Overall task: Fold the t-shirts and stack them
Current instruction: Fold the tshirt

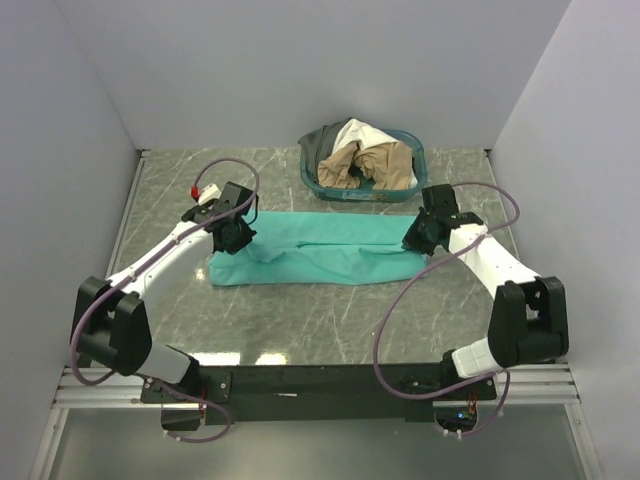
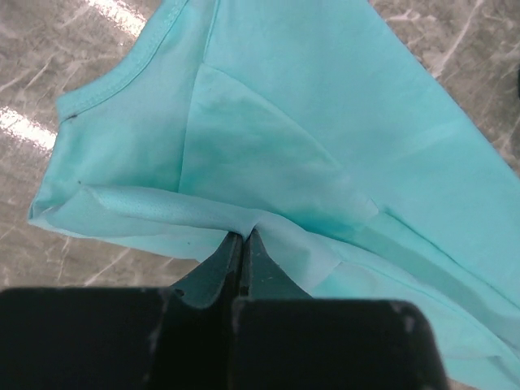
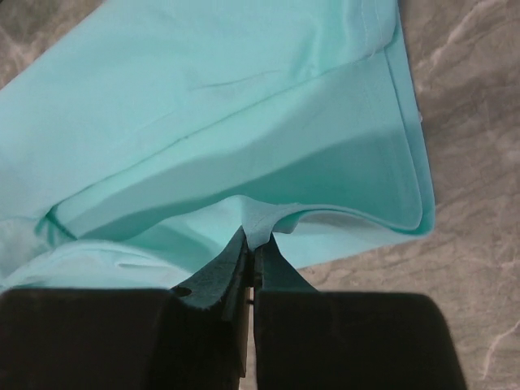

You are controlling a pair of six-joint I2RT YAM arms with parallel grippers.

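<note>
- since the teal shirt (image 1: 320, 258) lies as a long strip on the table (image 1: 300, 330), running from left claw (image 2: 244, 240) to right claw (image 3: 252, 244), carry both ends evenly.
- the basket (image 1: 340, 194) of other shirts (image 1: 365, 155) sits beyond the right claw.
- each claw is pinched tight on a shirt edge; keep layers together.

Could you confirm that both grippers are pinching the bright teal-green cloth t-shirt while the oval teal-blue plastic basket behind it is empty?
Not quite: the oval teal-blue plastic basket is not empty. The top external view shows a cream-white shirt, a tan-beige shirt and a dark grey shirt heaped in it. The left gripper and right gripper do each pinch the bright teal-green cloth t-shirt.
</note>
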